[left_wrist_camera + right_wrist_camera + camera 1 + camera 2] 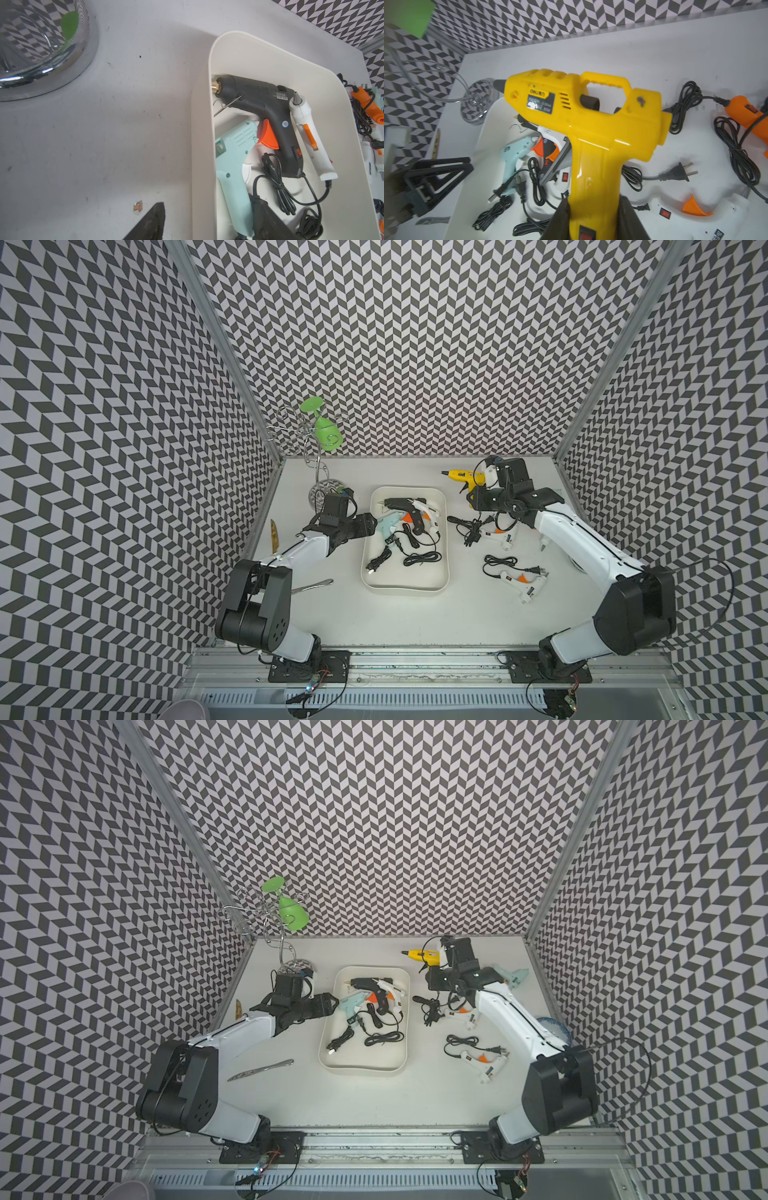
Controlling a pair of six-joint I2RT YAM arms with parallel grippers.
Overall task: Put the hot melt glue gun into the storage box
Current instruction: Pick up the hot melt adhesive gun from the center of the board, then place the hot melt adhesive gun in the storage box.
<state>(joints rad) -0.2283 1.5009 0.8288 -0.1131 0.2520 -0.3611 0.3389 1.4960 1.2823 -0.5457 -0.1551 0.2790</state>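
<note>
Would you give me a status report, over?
Right gripper shut on yellow glue gun, outside storage box. Left gripper open, straddling box rim. Three guns, cords inside.

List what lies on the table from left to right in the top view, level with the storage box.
Gold-coloured utensil → silver utensil → storage box → bundled black cord → white glue gun with orange trigger. Left out: the yellow glue gun, which the right gripper holds above the table.

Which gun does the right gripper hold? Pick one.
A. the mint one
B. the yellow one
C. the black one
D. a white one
B: the right wrist view shows the right gripper closed on the handle of the yellow gun.
</note>
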